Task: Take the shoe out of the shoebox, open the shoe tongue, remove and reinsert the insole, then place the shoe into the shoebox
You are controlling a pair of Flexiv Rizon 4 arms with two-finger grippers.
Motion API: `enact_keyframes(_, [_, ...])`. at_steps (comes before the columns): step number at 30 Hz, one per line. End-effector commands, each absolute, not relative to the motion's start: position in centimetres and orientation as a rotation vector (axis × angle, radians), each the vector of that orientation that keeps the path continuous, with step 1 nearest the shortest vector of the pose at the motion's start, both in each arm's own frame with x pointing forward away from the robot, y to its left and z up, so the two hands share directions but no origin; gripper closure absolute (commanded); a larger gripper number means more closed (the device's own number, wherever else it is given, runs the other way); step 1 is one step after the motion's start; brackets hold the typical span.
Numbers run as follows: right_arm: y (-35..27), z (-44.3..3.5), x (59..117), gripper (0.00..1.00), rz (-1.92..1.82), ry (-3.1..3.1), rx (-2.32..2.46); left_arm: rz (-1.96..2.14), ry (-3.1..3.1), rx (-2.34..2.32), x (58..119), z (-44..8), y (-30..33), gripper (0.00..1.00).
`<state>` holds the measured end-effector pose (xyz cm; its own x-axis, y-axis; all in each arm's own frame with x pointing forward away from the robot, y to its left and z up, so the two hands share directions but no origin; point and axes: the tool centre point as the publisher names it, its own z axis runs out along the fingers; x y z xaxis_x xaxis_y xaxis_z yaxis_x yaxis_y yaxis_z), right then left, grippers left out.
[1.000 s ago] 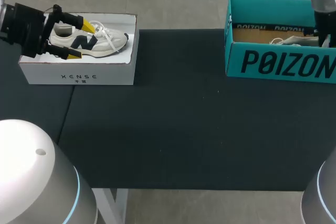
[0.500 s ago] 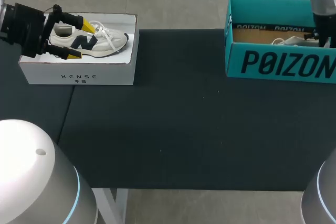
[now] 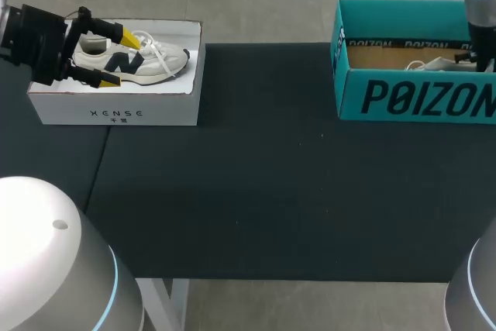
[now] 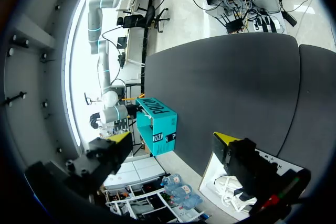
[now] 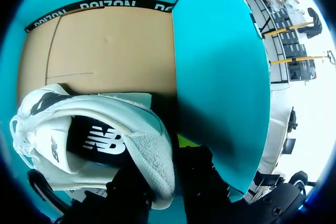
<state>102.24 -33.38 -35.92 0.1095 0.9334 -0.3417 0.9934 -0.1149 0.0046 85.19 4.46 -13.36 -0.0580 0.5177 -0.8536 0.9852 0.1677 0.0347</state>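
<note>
right gripper [image 5: 157, 167] clamped on the padded heel collar of the white mesh sneaker [image 5: 100, 129], which lies on its side inside the teal cardboard shoebox [image 5: 220, 77] — a firm rim, judged suited to lifting it out. left gripper [image 3: 118, 58] spread wide, holding nothing, above a second white sneaker [image 3: 151, 60] in a white cardboard box [image 3: 116, 112].

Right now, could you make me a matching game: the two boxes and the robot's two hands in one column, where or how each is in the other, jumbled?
1. white box
2. teal box
3. left hand
4. right hand

A. closed on the heel of a shoe
B. at the right end of the table
C. open, above a sneaker
D. at the left end of the table

Pairs: 1-D, 2-B, 3-C, 4-A.
</note>
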Motion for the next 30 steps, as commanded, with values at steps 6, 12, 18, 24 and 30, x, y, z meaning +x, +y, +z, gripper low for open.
enact_keyframes(6, [-32.3,-36.0,102.1,1.00,-0.365,1.932,2.152,-0.773,1.685,1.452,85.2,-13.4,4.4,0.00])
enact_keyframes(12, [-32.8,-36.3,102.1,0.00,-0.404,1.917,2.164,-0.773,1.685,1.452,85.2,-13.4,4.4,0.00])
enact_keyframes(18, [-33.2,-35.2,102.5,0.00,-0.400,1.882,2.184,-0.773,1.685,1.452,85.2,-13.4,4.4,0.00])
enact_keyframes(24, [-32.9,-33.1,102.9,0.00,-0.359,1.869,2.196,-0.773,1.685,1.452,85.2,-13.4,4.4,0.00])
enact_keyframes(30, [-32.0,-30.0,103.2,0.00,-0.266,1.881,2.225,-0.773,1.685,1.452,85.2,-13.4,4.4,0.00])
